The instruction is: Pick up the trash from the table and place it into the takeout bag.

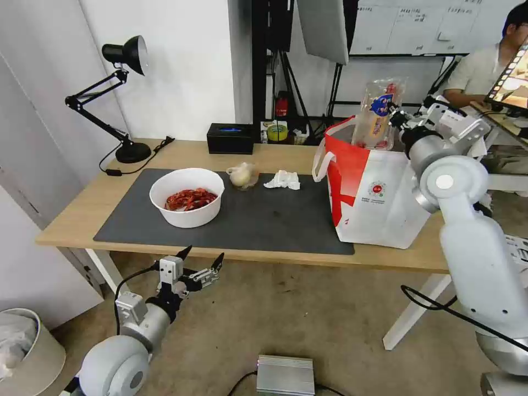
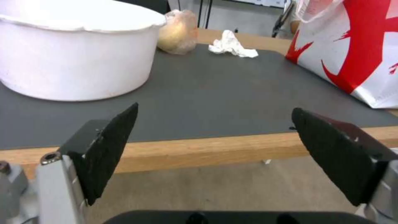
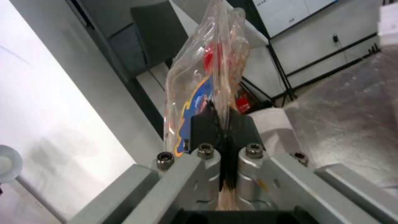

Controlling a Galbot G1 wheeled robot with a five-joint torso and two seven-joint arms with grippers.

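Observation:
High at the right, my right gripper [image 1: 397, 116] is shut on the clear plastic tray [image 1: 378, 113], held upright over the open mouth of the takeout bag [image 1: 379, 192]. The right wrist view shows the jaws [image 3: 222, 119] pinching the tray [image 3: 203, 77] above the foil lining [image 3: 352, 118]. On the table's [image 1: 275, 151] dark mat stand the white bowl of red shells [image 1: 187, 198], the small clear bag with a beige lump [image 1: 242, 176] and the crumpled tissue [image 1: 282, 180]. My left gripper [image 1: 201, 263] hangs open just in front of the table's front edge, facing the bowl [image 2: 74, 56], the tissue [image 2: 231, 46] and the bag [image 2: 352, 46].
A black desk lamp [image 1: 124, 99] stands at the table's back left. A black box [image 1: 230, 137] sits along the back edge and a tape roll [image 1: 277, 132] behind the table. On the floor are a bin [image 1: 22, 346] at the left and a silver box [image 1: 286, 374].

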